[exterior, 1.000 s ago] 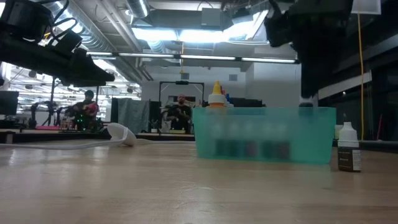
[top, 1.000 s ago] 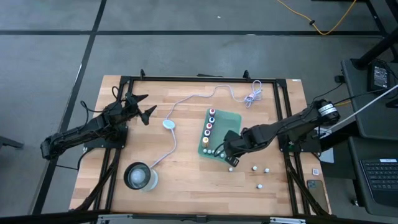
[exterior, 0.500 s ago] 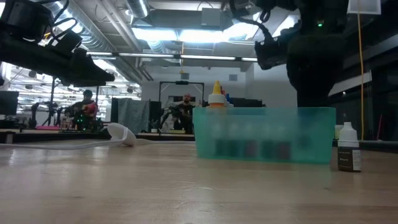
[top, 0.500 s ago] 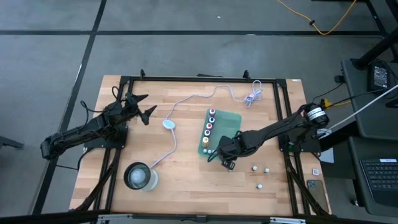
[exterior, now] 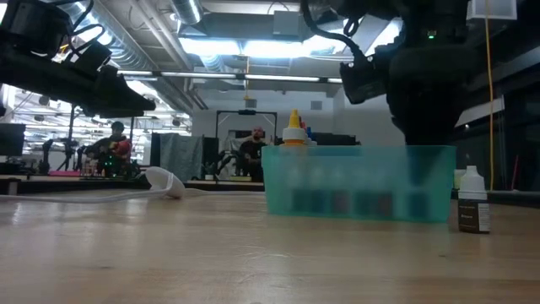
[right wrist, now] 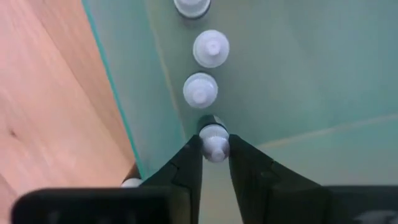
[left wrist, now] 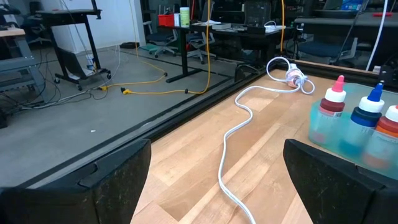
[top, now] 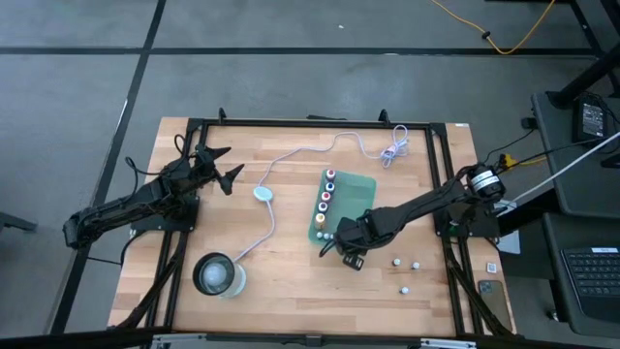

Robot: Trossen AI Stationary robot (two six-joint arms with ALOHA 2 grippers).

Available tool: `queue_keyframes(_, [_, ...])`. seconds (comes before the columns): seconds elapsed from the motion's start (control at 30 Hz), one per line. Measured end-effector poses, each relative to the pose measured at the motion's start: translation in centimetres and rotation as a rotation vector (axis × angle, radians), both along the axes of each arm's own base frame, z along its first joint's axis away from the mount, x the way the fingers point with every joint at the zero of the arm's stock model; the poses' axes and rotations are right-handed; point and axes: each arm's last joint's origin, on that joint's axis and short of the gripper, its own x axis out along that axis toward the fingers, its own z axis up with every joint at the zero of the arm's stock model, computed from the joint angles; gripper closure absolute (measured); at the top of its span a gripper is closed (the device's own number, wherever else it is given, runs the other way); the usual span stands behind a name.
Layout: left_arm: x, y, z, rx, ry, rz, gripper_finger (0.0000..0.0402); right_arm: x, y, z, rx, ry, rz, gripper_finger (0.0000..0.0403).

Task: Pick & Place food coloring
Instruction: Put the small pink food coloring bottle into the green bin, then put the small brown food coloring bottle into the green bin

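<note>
1. Left gripper point(top: 221, 167) hangs well to the left of the green tray point(top: 360, 190), over bare table point(top: 291, 281). Fingers spread wide, nothing between them; the left wrist view shows only wood and cable through the gap.
2. Clear glass container point(top: 217, 274) sits well left of the tray, near the table's front edge.
3. Pale-blue puck point(top: 263, 194) lies left of the tray. Its white cable point(top: 310, 150) runs past the tray's far side to a coiled end point(top: 393, 151).
4. Food coloring bottles point(top: 326, 199) stand in a row along the tray's left wall: red, dark, orange and blue caps at the far end, white caps at the near end. In the low view one orange-tipped bottle point(exterior: 293, 131) pokes above the tray wall.
5. Right gripper point(right wrist: 215, 152) is at the tray's near-left corner, right at the end of that row. Fingers point(right wrist: 188, 163) nearly closed, pinching a white-capped bottle point(right wrist: 214, 142) by its neck. Three more white caps sit just beyond it in the row.
6. Three loose white-capped bottles point(top: 396, 262) stand on the table right of the tray's near end, well apart from the row.
7. In the low view a single dark-bodied bottle point(exterior: 473, 200) stands just beside the tray's right wall.
</note>
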Motion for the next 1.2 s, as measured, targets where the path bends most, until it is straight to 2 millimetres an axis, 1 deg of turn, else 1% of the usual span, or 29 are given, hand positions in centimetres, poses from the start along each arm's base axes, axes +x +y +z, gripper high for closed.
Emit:
queue_keyframes(0.13, [0.0, 0.0, 0.0, 0.0, 0.0, 0.0, 0.0041, 0.0, 0.1, 0.0, 0.021, 0.008, 0.002, 0.0296])
queue_keyframes(0.27, [0.0, 0.0, 0.0, 0.0, 0.0, 0.0, 0.0041, -0.1, 0.1, 0.2, 0.028, 0.005, -0.001, 0.0273])
queue_keyframes(0.43, [0.0, 0.0, 0.0, 0.0, 0.0, 0.0, 0.0041, -0.2, 0.0, 1.3, 0.022, -0.015, -0.001, 0.026])
queue_keyframes(0.63, [0.0, 0.0, 0.0, 0.0, -0.001, 0.0, 0.0041, -0.2, -0.3, 2.5, 0.007, -0.008, 0.007, 0.0257])
queue_keyframes(0.83, [0.0, 0.0, 0.0, 0.0, 0.0, 0.0, 0.0041, -0.4, -0.7, 5.2, -0.047, -0.004, 0.004, 0.0257])
queue_keyframes(1.0, [0.0, 0.0, 0.0, 0.0, 0.0, 0.0, 0.0041, -0.2, -0.7, 8.0, -0.053, -0.032, -0.098, 0.0253])
queue_keyframes(1.1, [0.0, 0.0, 0.0, 0.0, 0.0, 0.0, 0.0041, 0.0, -0.4, 9.5, -0.032, -0.055, -0.186, 0.0237])
queue_keyframes(1.2, [0.0, 0.0, 0.0, 0.0, 0.0, 0.0, 0.0041, -0.2, 0.3, 10.8, -0.023, -0.077, -0.257, 0.0205])
